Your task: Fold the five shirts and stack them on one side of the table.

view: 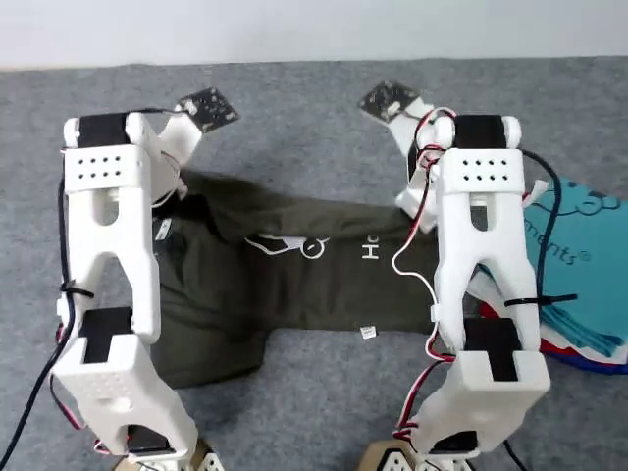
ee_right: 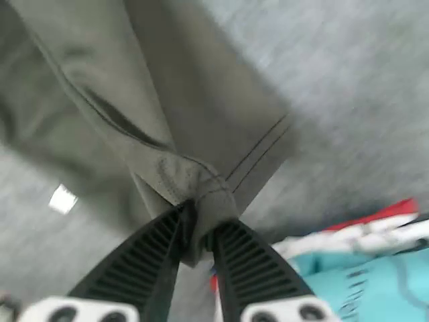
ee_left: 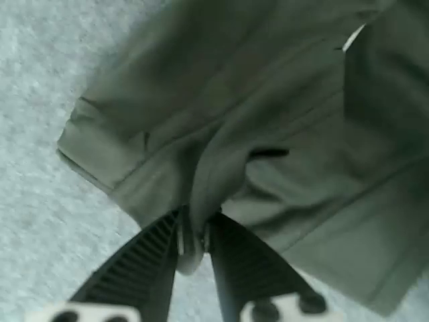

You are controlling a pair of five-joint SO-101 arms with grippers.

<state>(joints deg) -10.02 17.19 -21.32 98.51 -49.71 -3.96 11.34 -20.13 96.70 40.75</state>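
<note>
Shirt fabric: I see a dark olive shirt (view: 294, 285), soft matte knit, rumpled, with stitched hems and white print mid-frame in the high view.
Shirt lie: it is spread at the centre of the bench (view: 314, 118), its long axis running left to right across the frame; I cannot tell which end is the collar.
Bench surface: grey, with a felt-like nap.
Left gripper (ee_left: 192, 228): ribbed black fingers pinching a bunched fold of the olive shirt.
Right gripper (ee_right: 200, 221): clamped on a hemmed corner of the same shirt.
Pile: a teal shirt (view: 579, 255) on top with red and white edges beneath, at the high view's right edge, cut off by the frame.
Hidden: my white arms cover both ends of the shirt in the high view.
</note>
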